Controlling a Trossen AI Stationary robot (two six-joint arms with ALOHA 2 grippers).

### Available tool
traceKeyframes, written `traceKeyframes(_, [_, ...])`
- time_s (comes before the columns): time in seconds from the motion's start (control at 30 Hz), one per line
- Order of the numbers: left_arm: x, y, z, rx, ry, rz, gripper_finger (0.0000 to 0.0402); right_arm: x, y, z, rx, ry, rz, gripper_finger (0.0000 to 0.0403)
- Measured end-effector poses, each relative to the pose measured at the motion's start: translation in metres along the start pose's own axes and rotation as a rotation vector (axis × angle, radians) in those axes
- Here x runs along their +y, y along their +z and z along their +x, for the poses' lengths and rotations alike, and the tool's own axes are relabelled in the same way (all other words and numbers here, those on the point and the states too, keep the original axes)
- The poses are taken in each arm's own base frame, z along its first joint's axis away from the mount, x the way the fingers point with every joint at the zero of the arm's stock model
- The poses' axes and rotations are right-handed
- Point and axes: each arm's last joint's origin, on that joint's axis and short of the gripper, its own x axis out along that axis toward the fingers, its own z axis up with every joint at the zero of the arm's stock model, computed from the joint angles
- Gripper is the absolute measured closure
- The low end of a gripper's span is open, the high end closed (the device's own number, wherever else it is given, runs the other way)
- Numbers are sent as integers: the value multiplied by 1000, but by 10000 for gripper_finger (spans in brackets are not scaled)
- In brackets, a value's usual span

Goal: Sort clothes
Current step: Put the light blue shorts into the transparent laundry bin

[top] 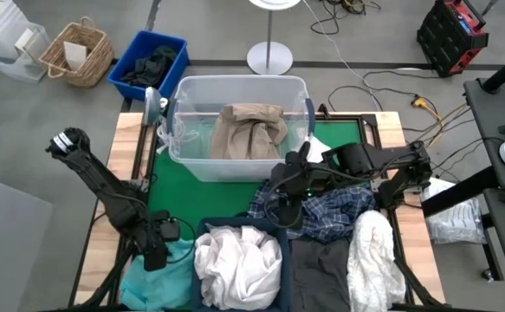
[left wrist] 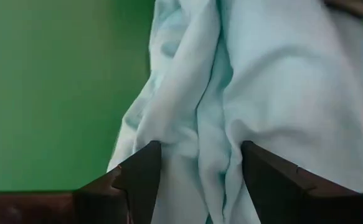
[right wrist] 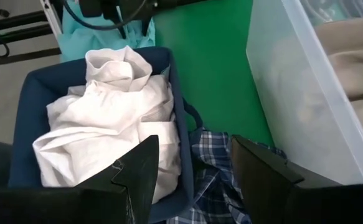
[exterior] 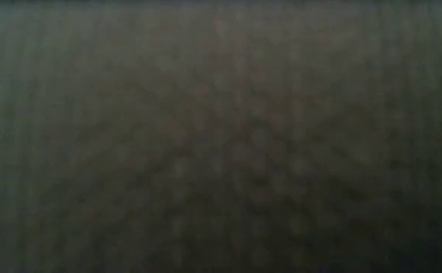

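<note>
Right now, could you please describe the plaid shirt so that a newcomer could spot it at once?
Start at the clear tub on the green mat. In front of it, right of the navy bin of white clothes, lies the plaid shirt: the only checked, blue-and-white garment.

1. Grey floor point(top: 27, 173) surrounds the wooden surface point(top: 129, 139), which carries a green mat point(top: 183, 195).
2. Far left – a wicker basket point(top: 77, 54) beside a blue crate point(top: 148, 62) of dark items.
3. Far centre, a white round lamp base point(top: 269, 58).
4. Far right – cables point(top: 391, 82) and a red-and-black toolbox point(top: 453, 33).
</note>
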Motion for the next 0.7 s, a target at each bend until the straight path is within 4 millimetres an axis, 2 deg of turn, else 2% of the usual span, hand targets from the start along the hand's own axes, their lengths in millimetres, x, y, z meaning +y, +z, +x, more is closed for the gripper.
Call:
traceKeyframes(0.1, [6,-5,9,11,2,-11,222,0,0,0,-5,-10,0,213])
traceKeyframes(0.17, [8,-7,13,10,-3,-10,250,0,0,0,-7,-14,0,213])
traceKeyframes(0.37, [11,-10,20,43,-45,-13,384,-1,0,1,-14,-36,-1,213])
traceKeyframes(0.5, [2,-6,11,73,-104,-27,397,-1,0,1,-14,-37,-19,213])
traceKeyframes(0.7, [-21,12,-33,11,-139,-5,401,0,4,1,-55,-31,-48,213])
